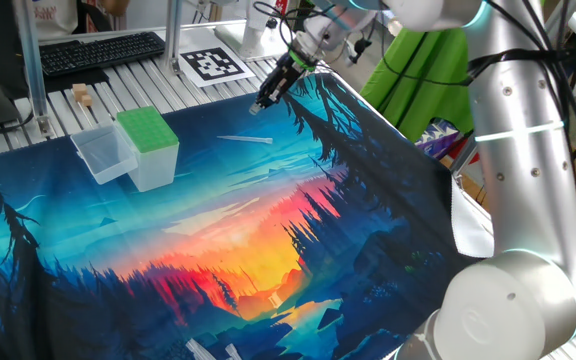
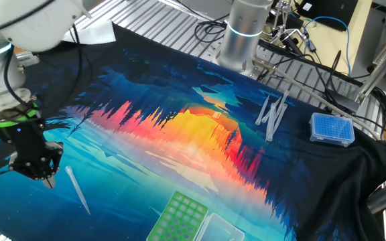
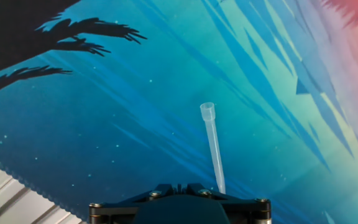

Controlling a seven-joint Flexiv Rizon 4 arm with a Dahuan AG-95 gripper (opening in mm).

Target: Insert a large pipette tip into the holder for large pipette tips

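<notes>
A large pipette tip (image 1: 245, 139) (image 2: 78, 189) (image 3: 213, 146) lies flat on the printed mat, a translucent whitish cone. My gripper (image 1: 256, 108) (image 2: 49, 179) (image 3: 178, 186) hovers just above the mat beside the tip's wide end, shut with nothing between its fingers. In the hand view the tip's fine point runs out of sight behind the gripper body. The holder for large pipette tips (image 1: 148, 130) (image 2: 179, 217), a box with a bright green perforated top, stands on the mat some way from the tip, apart from the gripper.
A clear plastic tub (image 1: 103, 155) (image 2: 221, 231) sits against the green holder. Several more tips (image 2: 271, 114) lie near a blue tip box (image 2: 332, 128) at the mat's other side. A keyboard (image 1: 98, 52) and a marker tag (image 1: 213, 64) lie beyond the mat.
</notes>
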